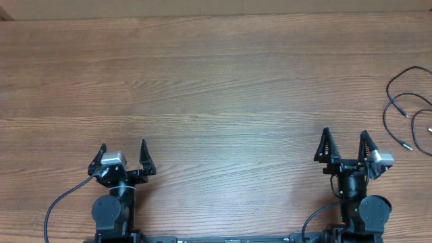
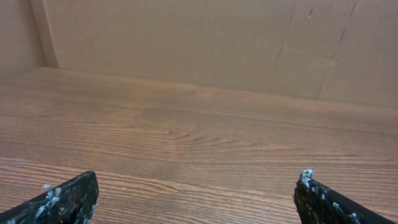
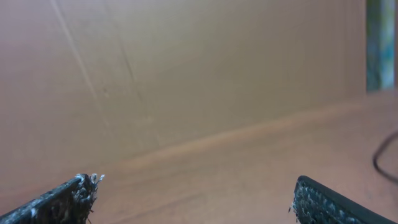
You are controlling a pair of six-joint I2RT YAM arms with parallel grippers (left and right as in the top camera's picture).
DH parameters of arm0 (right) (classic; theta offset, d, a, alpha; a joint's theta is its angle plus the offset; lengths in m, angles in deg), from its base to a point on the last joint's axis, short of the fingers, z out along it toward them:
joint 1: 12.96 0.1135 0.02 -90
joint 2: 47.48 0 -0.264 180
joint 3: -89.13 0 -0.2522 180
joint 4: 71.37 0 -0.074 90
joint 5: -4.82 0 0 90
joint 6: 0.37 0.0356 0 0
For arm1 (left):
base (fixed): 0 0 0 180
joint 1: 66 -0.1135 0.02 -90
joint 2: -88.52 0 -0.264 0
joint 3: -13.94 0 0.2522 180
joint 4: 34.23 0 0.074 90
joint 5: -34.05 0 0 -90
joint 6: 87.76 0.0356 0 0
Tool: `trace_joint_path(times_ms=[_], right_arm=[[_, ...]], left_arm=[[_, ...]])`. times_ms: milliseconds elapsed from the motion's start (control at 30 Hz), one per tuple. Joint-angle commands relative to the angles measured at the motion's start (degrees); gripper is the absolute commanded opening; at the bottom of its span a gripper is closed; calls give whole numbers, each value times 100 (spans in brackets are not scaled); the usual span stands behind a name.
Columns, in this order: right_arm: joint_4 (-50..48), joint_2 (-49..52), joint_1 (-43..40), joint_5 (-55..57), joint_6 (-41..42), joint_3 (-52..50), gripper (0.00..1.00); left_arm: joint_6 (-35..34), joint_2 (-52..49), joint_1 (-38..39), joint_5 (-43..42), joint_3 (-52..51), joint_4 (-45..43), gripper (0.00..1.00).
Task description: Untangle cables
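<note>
Jaws wide, cables [image 1: 403, 112] overhead, sliver right wrist

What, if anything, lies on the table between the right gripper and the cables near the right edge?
Nothing visible does. From overhead, only bare table separates the open right gripper from the cables, which lie ahead of it and to its right, partly cut off by the picture's edge.

Nothing to read here: no lettering, number, brand or sign shows on the wooden table [image 1: 216, 81], none on the cardboard wall [image 2: 186, 37] at twelve o'clock, and the cables [image 1: 386, 116] at three o'clock carry no legible tag.
</note>
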Motion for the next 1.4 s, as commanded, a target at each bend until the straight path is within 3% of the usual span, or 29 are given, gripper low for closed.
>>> trace_joint_path(times_ms=[0, 100, 533, 800, 933, 1367], right_arm=[[223, -46, 26, 186, 286, -63, 100], [608, -46, 26, 186, 286, -63, 100], [612, -46, 26, 160, -787, -63, 100], [614, -46, 26, 109, -968, -63, 100], [610, -46, 26, 55, -1534, -66, 100], [610, -46, 26, 76, -1547, -66, 100]], left_arm=[[-59, 59, -35, -42, -20, -7, 100], [-59, 59, -35, -42, -20, -7, 100], [-57, 59, -35, -39, -20, -7, 100], [-59, 59, -35, -39, -20, -7, 100], [-57, 59, -35, -39, -20, -7, 99], [-57, 59, -35, -39, -20, -7, 100]])
